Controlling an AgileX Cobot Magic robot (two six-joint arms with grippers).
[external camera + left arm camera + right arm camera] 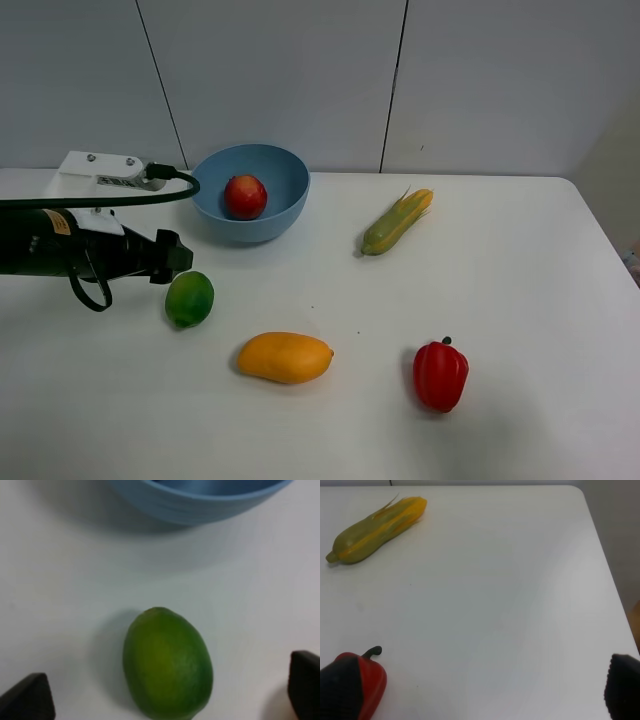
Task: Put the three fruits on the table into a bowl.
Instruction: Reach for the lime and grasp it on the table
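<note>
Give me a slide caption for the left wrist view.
Open left end effector above a round green lime on the plain white tabletop, round light-blue glossy bowl beyond.

The left arm [60, 250] reaches in level and low, the left gripper [172, 258] spread wide, holding nothing. The right gripper [481, 687] likewise gapes, only its dark fingertips [622, 689] showing.

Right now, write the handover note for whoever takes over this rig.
Left hand: open, hovering above the round green lime, not gripping it.
Right hand: open and empty, over the white table beside the glossy red bell pepper.
Done: the round red apple lies in the light-blue glossy bowl.
To do: the lime and the oval orange-yellow mango, both on the table. Leave the pepper and the long yellow-green corn cob alone.
</note>
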